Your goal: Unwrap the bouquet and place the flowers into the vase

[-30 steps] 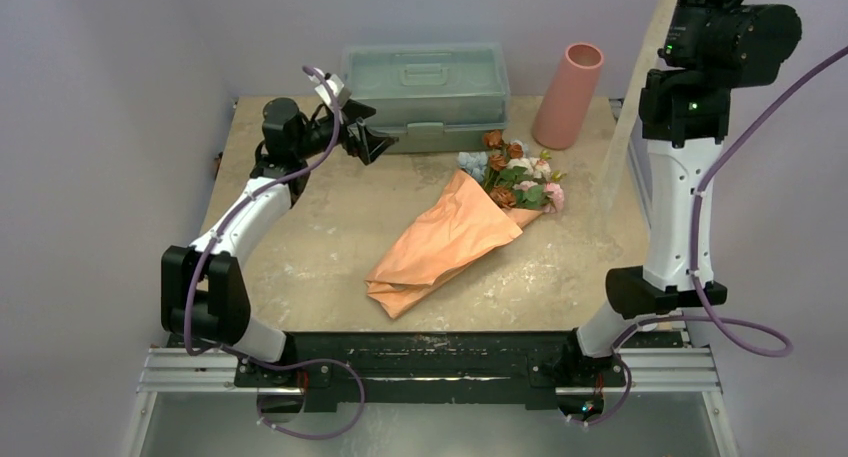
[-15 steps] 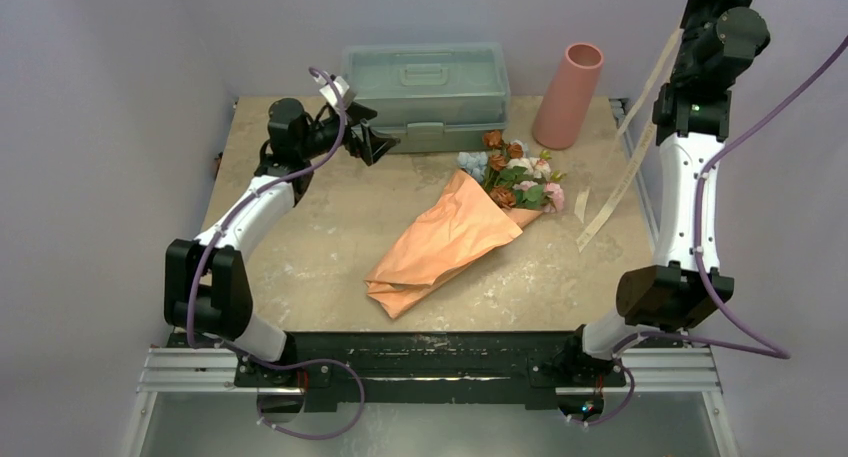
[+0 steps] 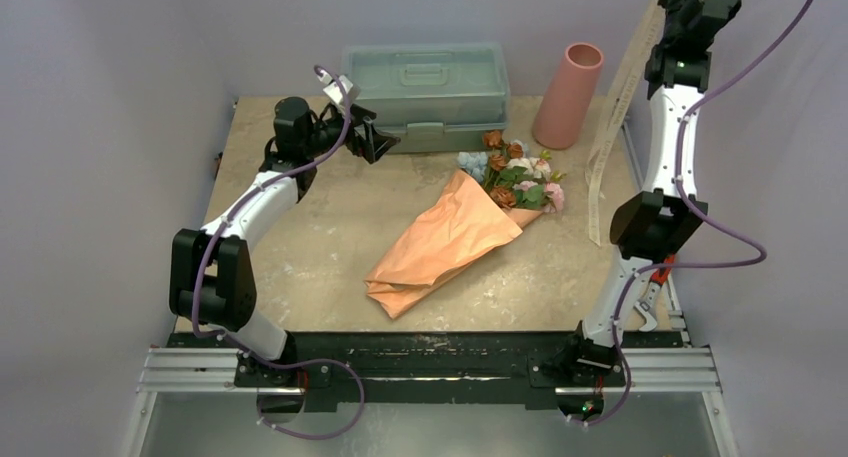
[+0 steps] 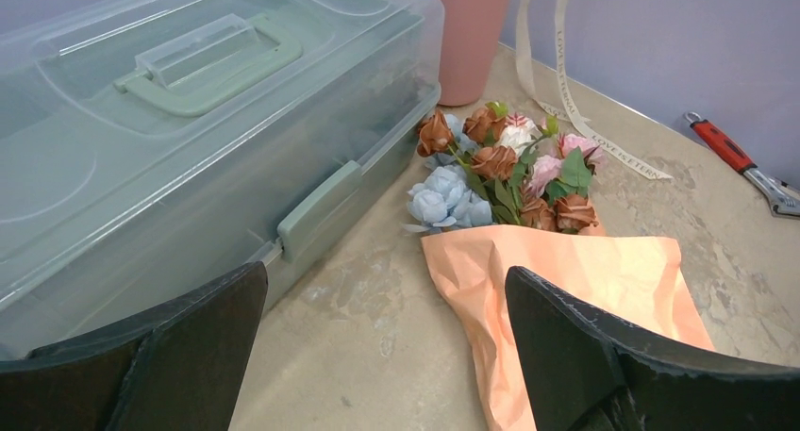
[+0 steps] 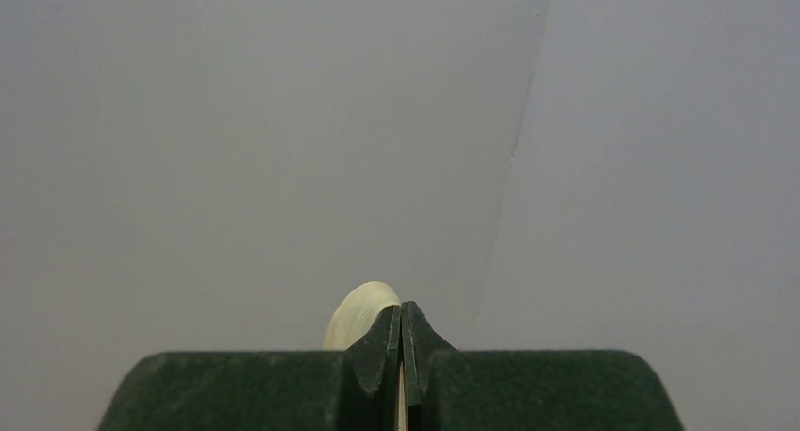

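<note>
Ahead of the wide-spread left gripper [image 4: 385, 278], slightly apart, lies the bouquet [image 4: 566, 294].

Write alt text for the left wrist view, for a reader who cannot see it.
A bouquet in orange paper lies on a stone-look table, its flowers pointing toward a pink vase, beside a grey-green lidded box. A beige ribbon hangs down behind the blooms; the open left gripper frames the foreground.

Pale lavender walls [image 3: 120, 37] close in left, far and right; a vertical corner seam [image 5: 515, 148] shows between two panels. Surface [image 3: 320, 247]: beige, mottled stone look, scuffed. Aluminium rail [image 3: 180, 372] along near edge. Light even, soft shadows.
</note>
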Motion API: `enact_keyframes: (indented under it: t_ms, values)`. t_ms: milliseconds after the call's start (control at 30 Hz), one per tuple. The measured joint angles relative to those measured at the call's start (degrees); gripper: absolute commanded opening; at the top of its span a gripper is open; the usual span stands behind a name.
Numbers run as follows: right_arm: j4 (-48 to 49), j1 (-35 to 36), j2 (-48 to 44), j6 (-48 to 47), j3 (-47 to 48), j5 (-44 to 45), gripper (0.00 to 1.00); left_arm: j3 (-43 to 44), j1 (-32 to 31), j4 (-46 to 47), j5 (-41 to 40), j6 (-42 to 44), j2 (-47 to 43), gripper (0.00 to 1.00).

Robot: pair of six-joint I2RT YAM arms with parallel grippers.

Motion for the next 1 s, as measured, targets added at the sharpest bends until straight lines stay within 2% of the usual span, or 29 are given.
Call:
enact_keyframes:
  t_ms: [133, 233, 533, 700, 867, 1000]
  values:
    - [0.26, 0.00, 0.68, 2.23, -0.22, -2.32, 0.00, 0.00, 0.00, -0.72, -0.68, 0.00, 0.00, 0.97]
    - [1.90, -0.13, -2.45, 2.27, -5.18, -3.61, 0.00, 0.00, 0.00, -1.11, -1.07, 0.00, 0.00, 0.96]
    - [1.33, -2.54, -19.87, -0.81, -37.48, -7.17, 0.00, 0.00, 0.00, -2.12, -1.84, 0.00, 0.15, 0.95]
    - [-2.36, -2.91, -23.78, -3.19, -49.77, -8.55, 0.00, 0.00, -0.44, -4.17, -1.62, 2.47, 0.20, 0.93]
    - [-7.74, -2.89, -21.27, -4.57, -52.50, -9.88, 0.00, 0.00, -3.13, -9.64, -0.72, 9.38, 0.20, 0.90]
    - [-13.07, -2.89, -14.27, -5.55, -49.35, -10.38, 0.00, 0.00, -7.21, -15.52, -0.35, 16.50, 0.20, 0.85]
